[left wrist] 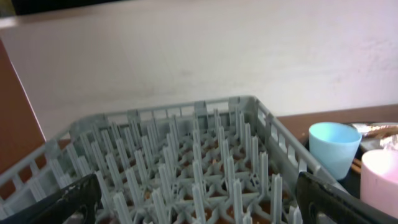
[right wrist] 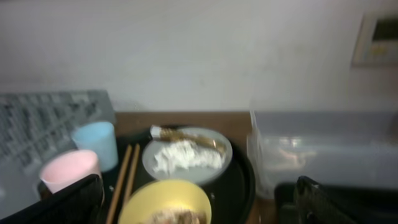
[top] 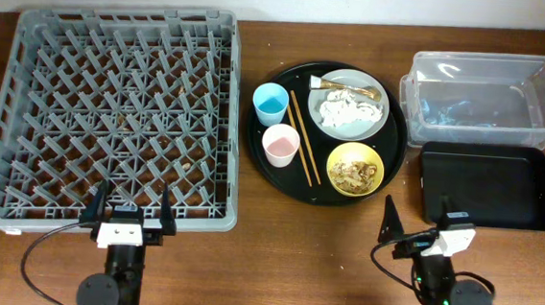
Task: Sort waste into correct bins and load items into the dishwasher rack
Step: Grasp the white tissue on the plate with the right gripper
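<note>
Sorting not yet begun: I am hovering both arms at the table's near edge.
I am holding my left gripper and right gripper spread wide, gripping nothing. The tissue and wrapper are lying on the plate, so I am judging that my right arm must reach forward and close on the tissue.

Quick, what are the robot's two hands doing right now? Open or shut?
Left gripper: open, holding nothing.
Right gripper: open, holding nothing.
</note>
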